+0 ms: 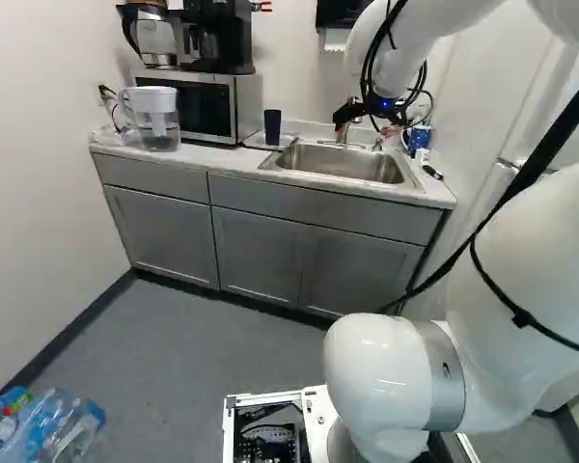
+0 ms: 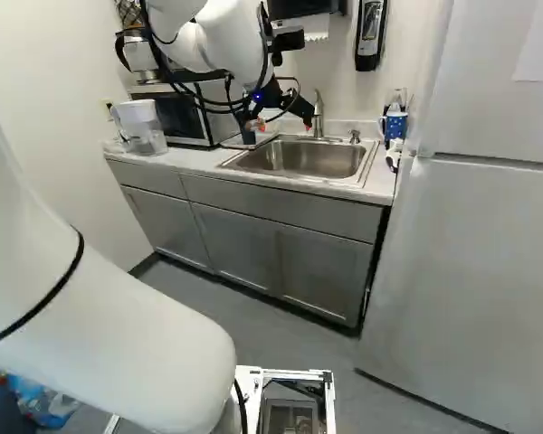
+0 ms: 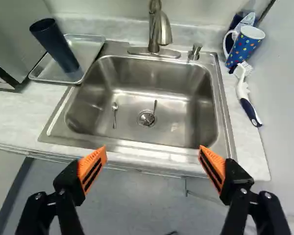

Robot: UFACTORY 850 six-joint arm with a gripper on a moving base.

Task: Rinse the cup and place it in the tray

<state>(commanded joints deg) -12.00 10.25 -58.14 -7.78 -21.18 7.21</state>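
By the counter's (image 3: 19, 115) front edge, a sink (image 3: 181, 120) holds utensils (image 3: 114, 115), the tray (image 3: 90, 48) a dark tumbler (image 3: 55, 46); my gripper (image 2: 279, 127) gapes wide.

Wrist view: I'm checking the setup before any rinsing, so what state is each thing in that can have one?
Gripper: open, nothing between its fingers
Dark cup: upright, standing in the tray
Tray: flat on the counter, holding the dark cup
Faucet: no stream visible
Sink: no standing water visible, small utensils inside
Spotted mug: upright
Brush: lying on the counter
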